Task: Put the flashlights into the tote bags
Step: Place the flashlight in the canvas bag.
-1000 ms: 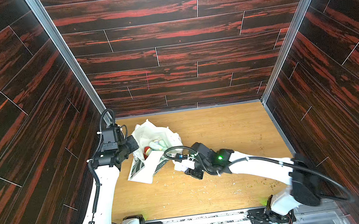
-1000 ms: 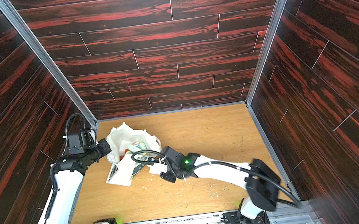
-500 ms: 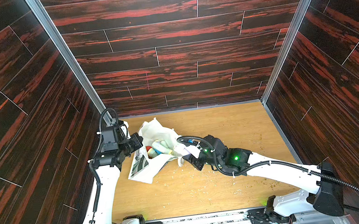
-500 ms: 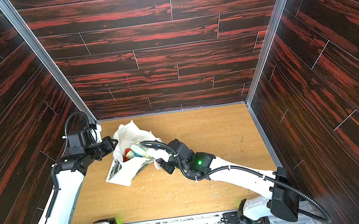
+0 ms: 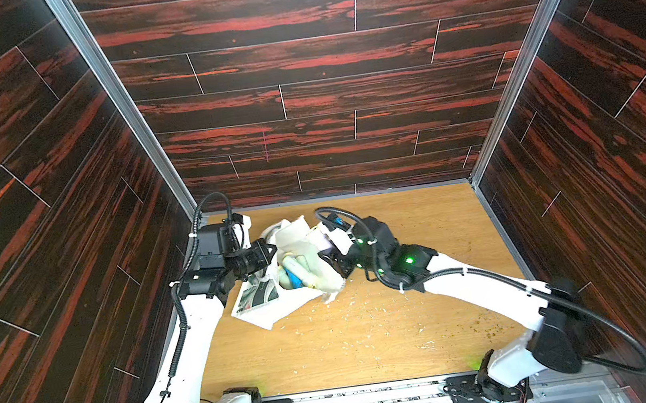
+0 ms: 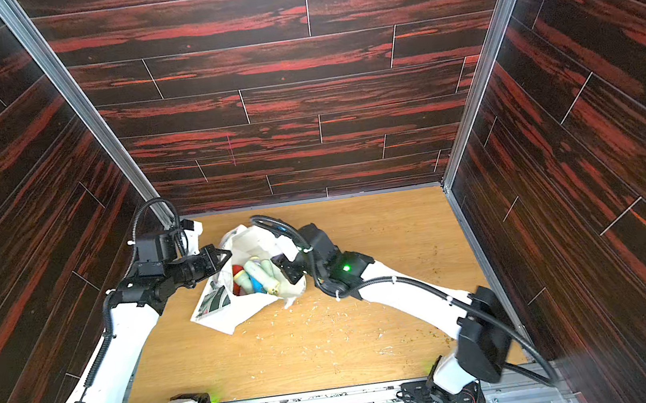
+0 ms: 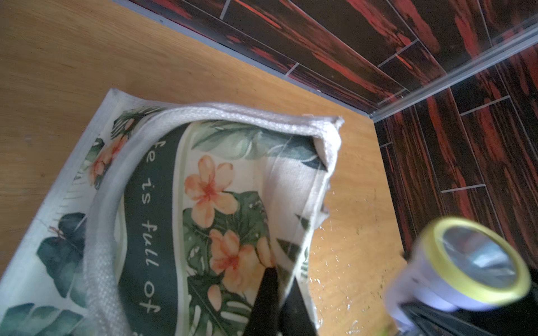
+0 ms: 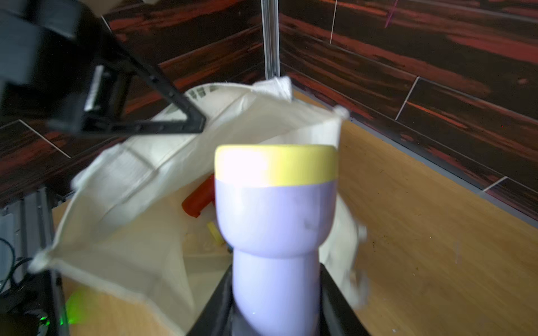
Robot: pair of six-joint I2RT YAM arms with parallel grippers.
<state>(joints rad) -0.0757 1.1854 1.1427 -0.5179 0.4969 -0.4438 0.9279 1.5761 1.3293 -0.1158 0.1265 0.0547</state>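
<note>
The off-white tote bag (image 5: 267, 309) (image 6: 234, 314) lies at the table's left with its mouth held open. Its printed side (image 7: 203, 186) shows flowers and leaves. My left gripper (image 5: 271, 253) (image 6: 225, 256) (image 7: 282, 276) is shut on the bag's rim and holds it up. My right gripper (image 5: 330, 258) (image 6: 283, 264) (image 8: 276, 279) is shut on a lavender flashlight (image 8: 276, 218) (image 7: 465, 267) with a yellow ring, head pointing into the mouth. Inside lie a red flashlight (image 6: 237, 271) (image 8: 201, 197), a blue one (image 6: 258, 283) (image 5: 293, 277) and cream ones (image 6: 252, 267).
Small pale flakes (image 5: 368, 314) litter the wooden table (image 5: 420, 220) in front of the bag. Dark wood-patterned walls (image 5: 300, 100) close in on three sides. A metal rail (image 5: 357, 395) with both arm bases runs along the front edge.
My right arm has carried the lavender flashlight from low in front of the bag up to its mouth. My left gripper has lifted the rim, and the mouth stands wider.
</note>
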